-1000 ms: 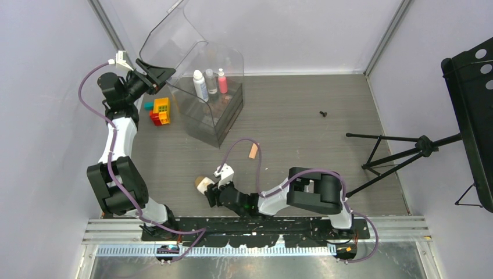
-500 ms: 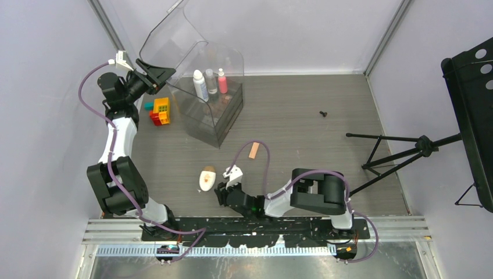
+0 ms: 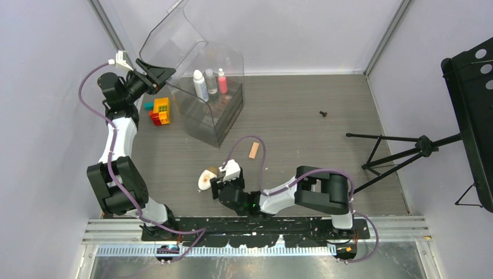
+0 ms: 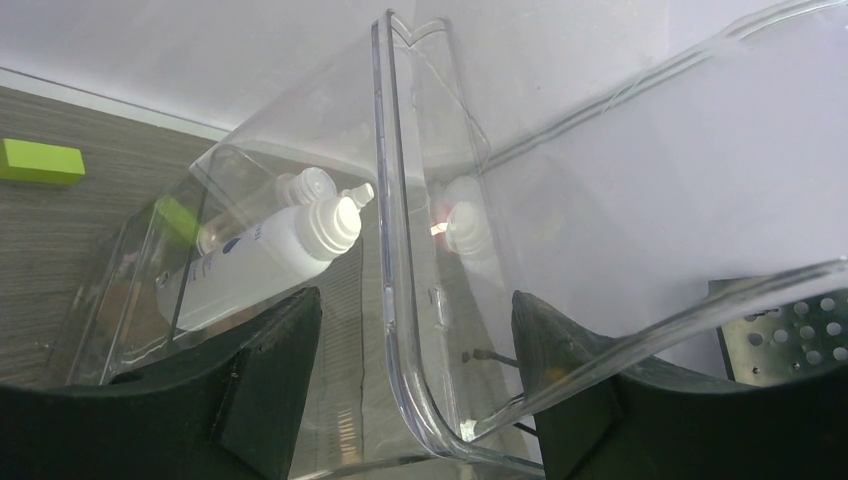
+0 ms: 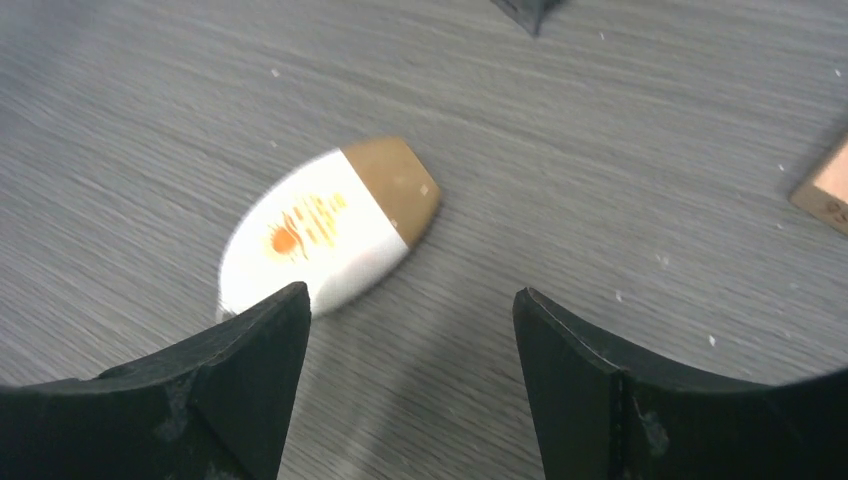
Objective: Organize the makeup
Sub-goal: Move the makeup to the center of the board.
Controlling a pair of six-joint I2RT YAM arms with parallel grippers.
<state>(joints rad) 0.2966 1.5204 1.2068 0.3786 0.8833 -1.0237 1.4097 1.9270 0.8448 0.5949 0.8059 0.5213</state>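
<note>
- Bench (image 3: 302, 104): grey wood grain, carrying everything.
- Clear case (image 3: 221, 119), upper left of centre. Its lid (image 3: 174, 35) is raised, and the drawer contents blur behind the plastic.
- Left hand (image 3: 164, 74), upper left: fingers apart with the lid's edge standing in the gap. Contact cannot be judged.
- Right hand (image 3: 215, 186), lower centre: fingers spread and holding nothing. Half a second ago it sat further right; now it crowds the compact.
- Toy bricks (image 3: 160, 110): one cluster left of the case.
- Three bottles (image 3: 199, 84), upright in the case's top. In the wrist view they are warped by the lid.
- One compact (image 3: 206, 178), white with a tan end, lying lower centre, turned clockwise, its right edge hidden by the hand.
- One peach sponge (image 3: 253, 150), centre, cut off in the right wrist view.
</note>
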